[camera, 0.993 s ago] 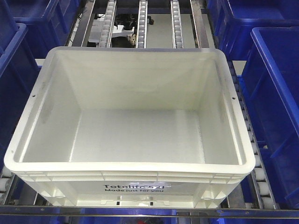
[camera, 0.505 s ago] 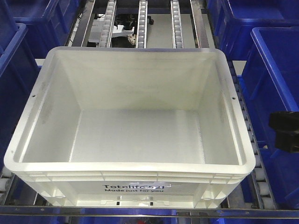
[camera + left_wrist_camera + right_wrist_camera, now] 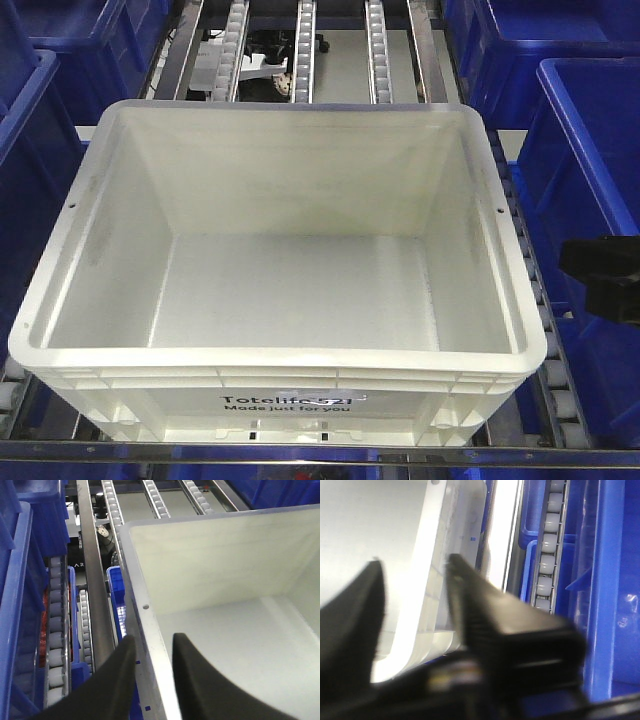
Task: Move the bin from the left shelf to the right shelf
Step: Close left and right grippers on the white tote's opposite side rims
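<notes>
Roller rails (image 3: 305, 50) bear bin (image 3: 290, 170) — blue bins (image 3: 590, 150) beside (left gripper (image 3: 154, 639), right gripper (image 3: 415, 562) both apart).

Left gripper (image 3: 154, 639): two smooth matte-black fingers, broad at the base, curving and tapering to rounded tips.
Right gripper (image 3: 415, 562): black, blurred; wedge-shaped fingers, one with fine ribbing on its inner face, on a boxy black body.

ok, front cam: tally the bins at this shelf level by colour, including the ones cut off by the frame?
white bin: 1
blue bins: 4, two on each side, all cut off by the frame
Total: 5
</notes>
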